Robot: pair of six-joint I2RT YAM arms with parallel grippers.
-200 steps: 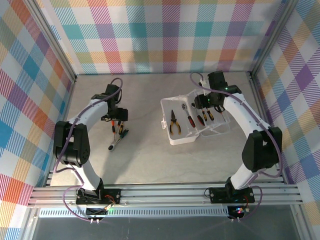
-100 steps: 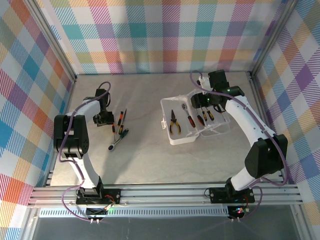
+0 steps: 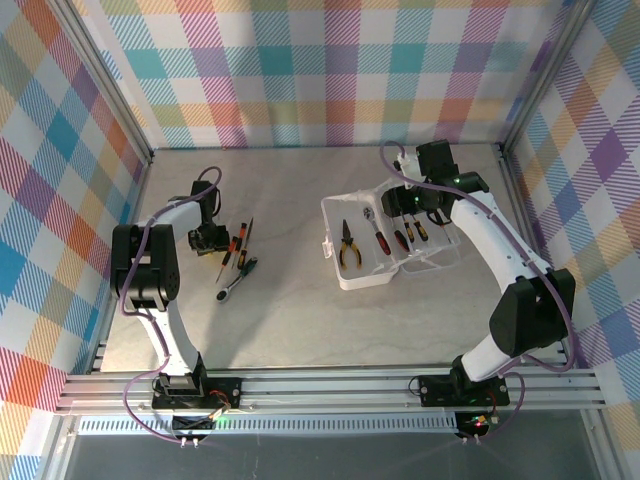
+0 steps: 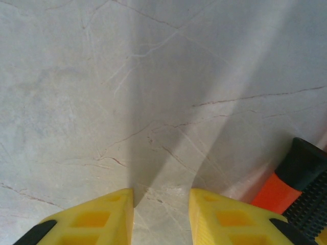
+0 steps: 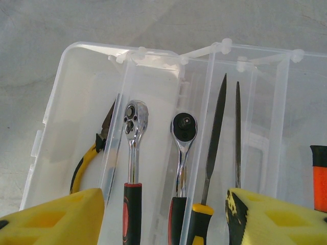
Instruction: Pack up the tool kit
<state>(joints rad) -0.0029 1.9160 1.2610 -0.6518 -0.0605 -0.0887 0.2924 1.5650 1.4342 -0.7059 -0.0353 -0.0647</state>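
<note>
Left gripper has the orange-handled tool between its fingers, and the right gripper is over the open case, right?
Not quite. The left wrist view shows bare table between the fingers of the left gripper; the orange-handled tool lies just outside them. The right gripper is over the open case, as said.

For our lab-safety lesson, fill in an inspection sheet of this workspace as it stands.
Surface: grey marbled table.
Job's things: open case holding pliers, ratchets and files; loose tools lie at left.
Clutter: nothing seen.
Grippers: left gripper, jaws slightly apart, empty; right gripper, jaws wide, empty, over the case.
Cables: purple cables along both arms.
Surroundings: plaid walls.
</note>
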